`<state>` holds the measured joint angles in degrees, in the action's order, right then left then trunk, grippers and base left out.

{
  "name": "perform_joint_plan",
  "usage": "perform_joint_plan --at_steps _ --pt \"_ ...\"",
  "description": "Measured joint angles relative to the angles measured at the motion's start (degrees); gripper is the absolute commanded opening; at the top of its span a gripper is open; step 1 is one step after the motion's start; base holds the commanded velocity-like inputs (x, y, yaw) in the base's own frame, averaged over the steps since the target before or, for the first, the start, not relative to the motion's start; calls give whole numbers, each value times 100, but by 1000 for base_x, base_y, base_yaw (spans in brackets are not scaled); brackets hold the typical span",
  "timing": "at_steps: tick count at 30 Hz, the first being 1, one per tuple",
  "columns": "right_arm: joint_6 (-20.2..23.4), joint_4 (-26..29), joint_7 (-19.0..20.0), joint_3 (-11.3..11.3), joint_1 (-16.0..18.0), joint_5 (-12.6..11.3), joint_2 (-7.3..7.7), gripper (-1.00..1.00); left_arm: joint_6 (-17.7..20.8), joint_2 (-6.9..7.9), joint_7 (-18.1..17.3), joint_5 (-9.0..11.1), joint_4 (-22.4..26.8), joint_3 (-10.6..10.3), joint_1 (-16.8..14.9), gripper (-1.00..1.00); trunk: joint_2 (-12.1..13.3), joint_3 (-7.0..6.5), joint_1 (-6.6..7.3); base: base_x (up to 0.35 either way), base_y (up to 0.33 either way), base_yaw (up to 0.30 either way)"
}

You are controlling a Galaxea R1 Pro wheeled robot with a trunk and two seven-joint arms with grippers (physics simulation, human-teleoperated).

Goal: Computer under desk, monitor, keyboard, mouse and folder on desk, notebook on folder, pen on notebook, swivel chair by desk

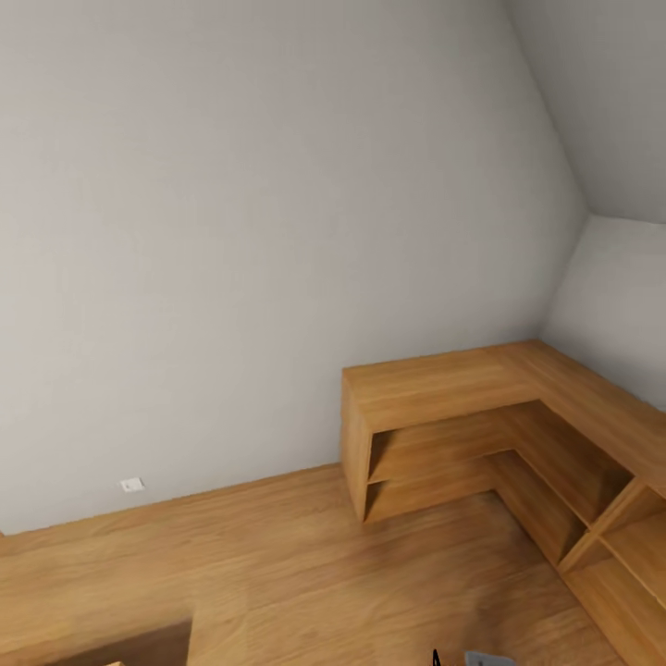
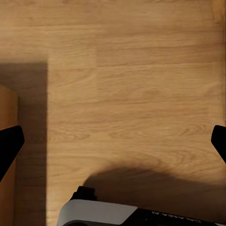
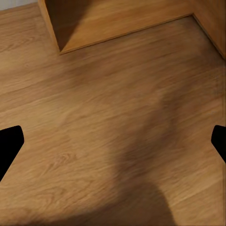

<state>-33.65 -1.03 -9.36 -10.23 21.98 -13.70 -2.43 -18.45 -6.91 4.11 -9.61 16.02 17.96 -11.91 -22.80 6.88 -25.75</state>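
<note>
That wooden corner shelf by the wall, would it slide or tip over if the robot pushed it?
Probably neither. The wooden corner shelf is low and wide, bending round the corner in an L, so tipping looks unlikely. It sits flat on the wood floor with thick boards, so it is likely heavy and would resist sliding.

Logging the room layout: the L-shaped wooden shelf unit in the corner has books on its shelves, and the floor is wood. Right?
Not quite. In the head view the L-shaped wooden shelf unit stands in the corner on the wood floor, but its visible shelves are bare, with no books.
</note>
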Motion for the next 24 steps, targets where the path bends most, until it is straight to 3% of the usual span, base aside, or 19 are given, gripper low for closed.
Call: perform_joint_plan --at_steps 24 --pt "0 0 3 0 0 -2 0 100 0 0 -1 2 -1 0 0 100 0 -121 0 0 0 -227"
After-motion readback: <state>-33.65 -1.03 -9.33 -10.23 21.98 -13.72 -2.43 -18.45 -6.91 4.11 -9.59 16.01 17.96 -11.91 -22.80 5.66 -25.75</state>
